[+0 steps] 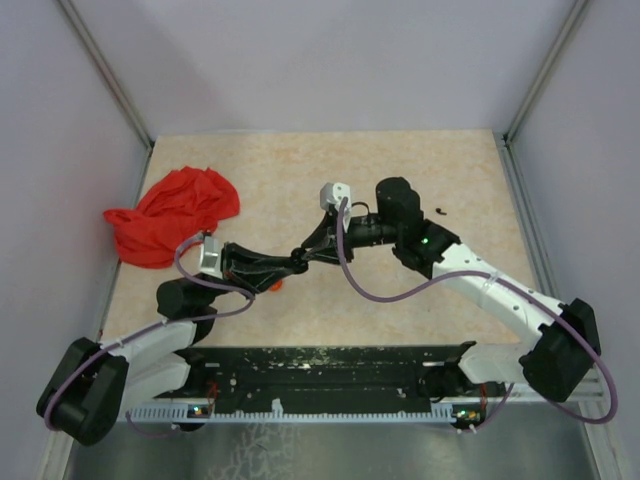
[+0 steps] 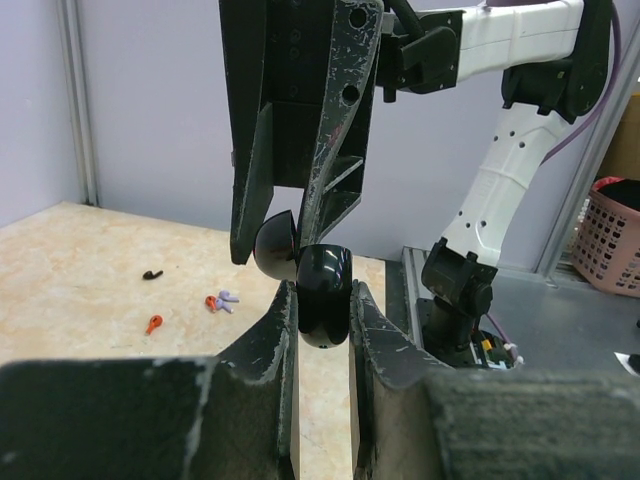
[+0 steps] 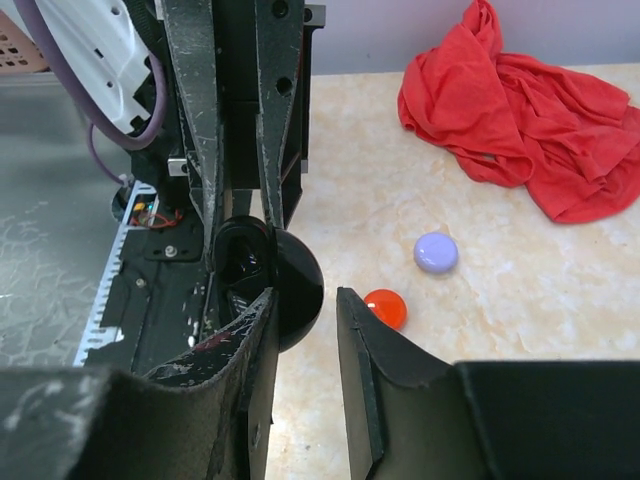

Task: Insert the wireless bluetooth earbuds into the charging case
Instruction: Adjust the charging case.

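Left wrist: glossy black charging case (image 2: 322, 297), hinged open, between tool (image 2: 322, 330) fingers.

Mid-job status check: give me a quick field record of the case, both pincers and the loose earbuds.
case: black case, appears open, held above the table where the arms meet
left pincer: left pincer shut on the case body
right pincer: right pincer at the lid; grip unclear
earbuds: black earbud and red earbud lying loose on the table
other: red cloth, lavender disc, orange disc
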`<action>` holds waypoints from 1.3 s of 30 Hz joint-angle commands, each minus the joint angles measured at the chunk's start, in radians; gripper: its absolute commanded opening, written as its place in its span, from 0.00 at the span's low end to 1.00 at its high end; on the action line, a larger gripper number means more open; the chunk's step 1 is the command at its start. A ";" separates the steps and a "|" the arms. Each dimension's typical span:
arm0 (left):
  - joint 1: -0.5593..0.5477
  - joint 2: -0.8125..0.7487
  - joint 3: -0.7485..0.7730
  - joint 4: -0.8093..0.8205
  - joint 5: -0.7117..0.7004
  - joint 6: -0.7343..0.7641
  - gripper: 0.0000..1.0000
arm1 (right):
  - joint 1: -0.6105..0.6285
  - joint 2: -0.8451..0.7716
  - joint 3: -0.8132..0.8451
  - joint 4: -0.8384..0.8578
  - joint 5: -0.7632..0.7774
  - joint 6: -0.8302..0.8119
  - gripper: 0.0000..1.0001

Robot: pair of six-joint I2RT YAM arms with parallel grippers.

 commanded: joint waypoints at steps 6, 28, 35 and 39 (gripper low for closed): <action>-0.005 0.000 0.027 0.264 0.025 -0.019 0.00 | 0.027 0.018 0.082 -0.049 -0.056 -0.071 0.16; -0.005 -0.189 0.069 -0.374 0.046 0.240 0.37 | 0.060 0.039 0.234 -0.411 0.250 -0.271 0.00; -0.005 -0.260 0.207 -0.903 0.038 0.460 0.47 | 0.081 0.054 0.272 -0.479 0.364 -0.298 0.00; -0.005 -0.238 0.262 -1.061 0.017 0.496 0.63 | 0.095 0.055 0.277 -0.483 0.419 -0.304 0.00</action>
